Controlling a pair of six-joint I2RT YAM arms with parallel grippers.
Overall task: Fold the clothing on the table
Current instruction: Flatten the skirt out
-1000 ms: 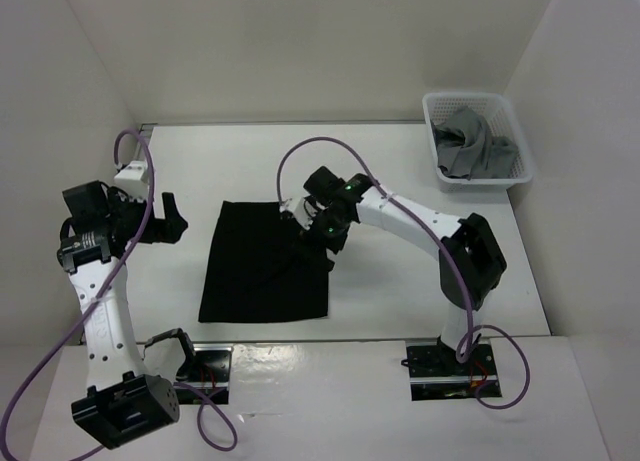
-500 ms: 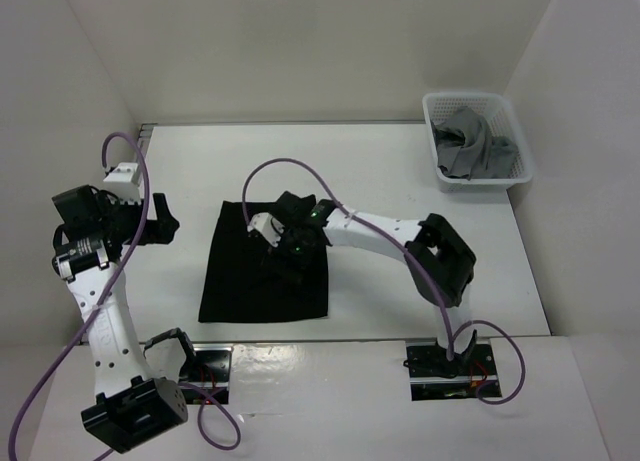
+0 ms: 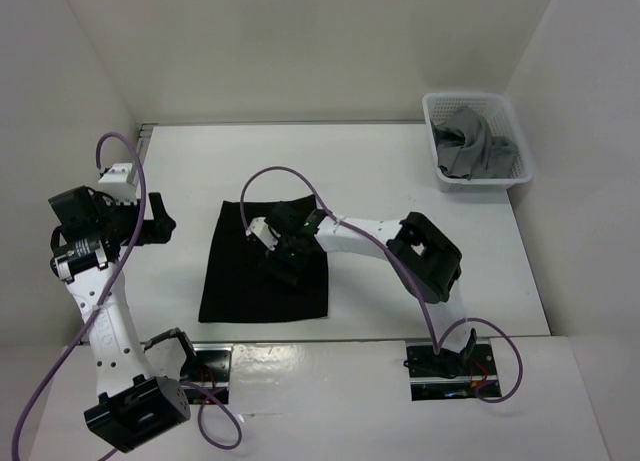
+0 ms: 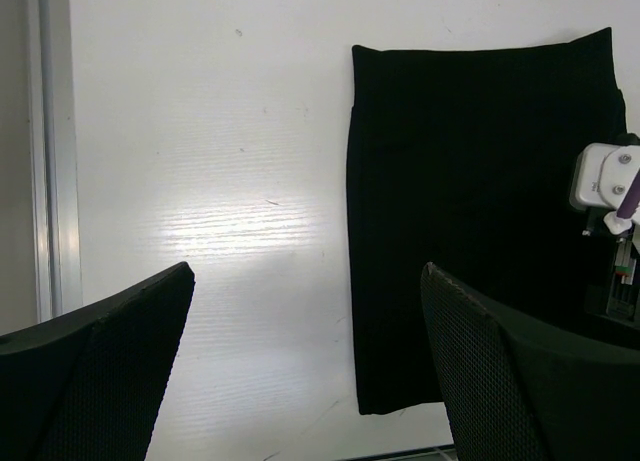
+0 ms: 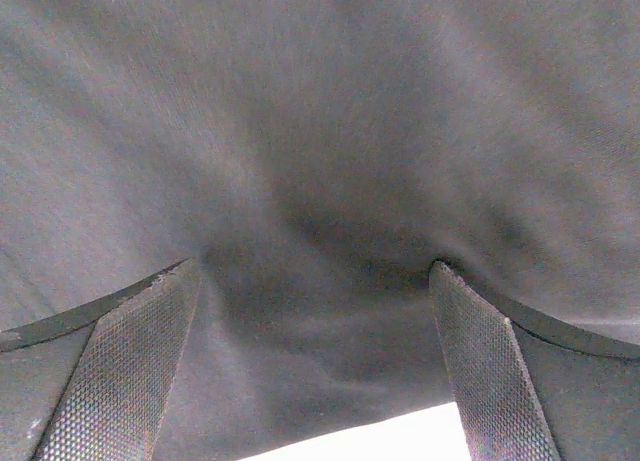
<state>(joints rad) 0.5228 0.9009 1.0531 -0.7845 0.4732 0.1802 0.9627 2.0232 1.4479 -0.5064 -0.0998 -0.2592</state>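
Pressing our right gripper (image 3: 285, 271), fingers (image 5: 130, 361) spread wide and empty, onto the clothing (image 3: 235, 276) lying flat on the table (image 3: 400, 171) toward its near edge, we seem to be flattening it before a fold, our left gripper (image 3: 160, 224) open and well apart leftward; next we need an edge pinched.

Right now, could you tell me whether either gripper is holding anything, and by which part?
Nothing is held: the right gripper rests open against the clothing, and the left gripper is open.
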